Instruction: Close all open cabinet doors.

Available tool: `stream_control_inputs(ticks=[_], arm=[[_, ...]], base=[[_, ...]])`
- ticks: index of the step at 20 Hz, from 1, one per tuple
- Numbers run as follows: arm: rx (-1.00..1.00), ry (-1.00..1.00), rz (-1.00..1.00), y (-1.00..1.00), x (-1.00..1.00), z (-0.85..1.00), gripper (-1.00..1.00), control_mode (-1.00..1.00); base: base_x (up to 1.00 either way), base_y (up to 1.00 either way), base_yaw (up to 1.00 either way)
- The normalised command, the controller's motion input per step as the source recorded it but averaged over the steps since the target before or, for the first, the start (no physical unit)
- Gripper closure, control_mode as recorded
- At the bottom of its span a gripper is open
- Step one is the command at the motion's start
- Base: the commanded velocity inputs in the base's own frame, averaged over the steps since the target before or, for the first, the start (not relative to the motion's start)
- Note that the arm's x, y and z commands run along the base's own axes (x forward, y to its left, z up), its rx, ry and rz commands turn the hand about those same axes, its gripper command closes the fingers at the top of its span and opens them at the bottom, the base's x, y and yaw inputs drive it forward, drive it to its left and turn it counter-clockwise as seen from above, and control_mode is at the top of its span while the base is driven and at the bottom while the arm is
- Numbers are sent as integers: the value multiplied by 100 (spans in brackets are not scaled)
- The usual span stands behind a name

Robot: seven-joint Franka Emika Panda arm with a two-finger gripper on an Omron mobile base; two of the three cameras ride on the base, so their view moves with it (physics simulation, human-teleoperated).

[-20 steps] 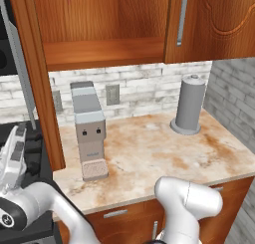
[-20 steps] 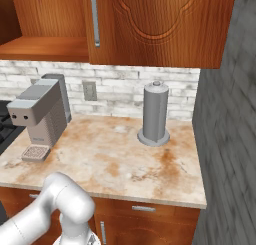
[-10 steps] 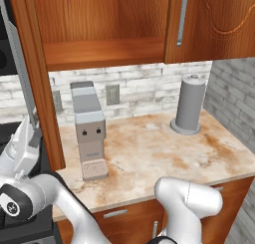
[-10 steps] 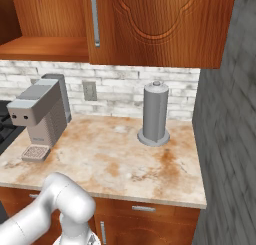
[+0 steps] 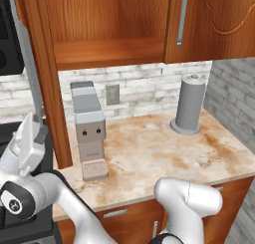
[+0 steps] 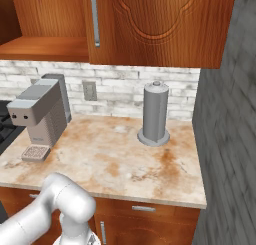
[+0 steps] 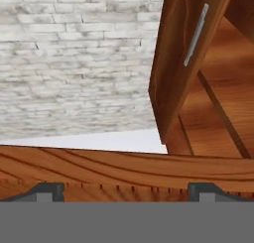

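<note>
One cabinet door [image 5: 47,88] stands open, swung out towards me and seen edge-on at the left, with its silver bar handle [image 5: 27,63] on the far side. It leaves the cabinet's shelf [image 5: 109,51] bare. To the right, the other cabinet door [image 5: 214,24] [image 6: 160,24] is shut. My gripper [image 5: 30,138] points upward just left of the open door's lower end, and it is open with nothing held. In the hand view, my gripper [image 7: 126,191] has its tips wide apart right against a wooden door face [image 7: 124,165]. Beyond that is a door with a bar handle [image 7: 196,33].
A grey coffee machine [image 5: 89,133] [image 6: 40,119] stands on the marble counter [image 5: 164,153] close to the open door. A grey paper-towel roll [image 5: 189,103] [image 6: 154,114] stands at the back right. A black stove [image 5: 10,133] lies left of the gripper, and a grey brick wall [image 6: 225,114] closes the right side.
The gripper has risen and shifted slightly right, closer to the open door's lower end. The open door has swung slightly right, towards closing, and the things on the counter have not moved.
</note>
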Motion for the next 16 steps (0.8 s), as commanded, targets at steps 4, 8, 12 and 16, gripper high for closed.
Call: stream_control_inputs(ticks=[4,8,12,16], arm=[[0,-7,15,-46,-1,33,-100,-100],[0,-7,21,-75,4,25,-100,-100],[3,-6,26,-87,20,21,-100,-100],[6,-5,26,-87,28,25,-100,-100]], base=[[0,0,0],[0,0,0],[0,0,0],[0,0,0]])
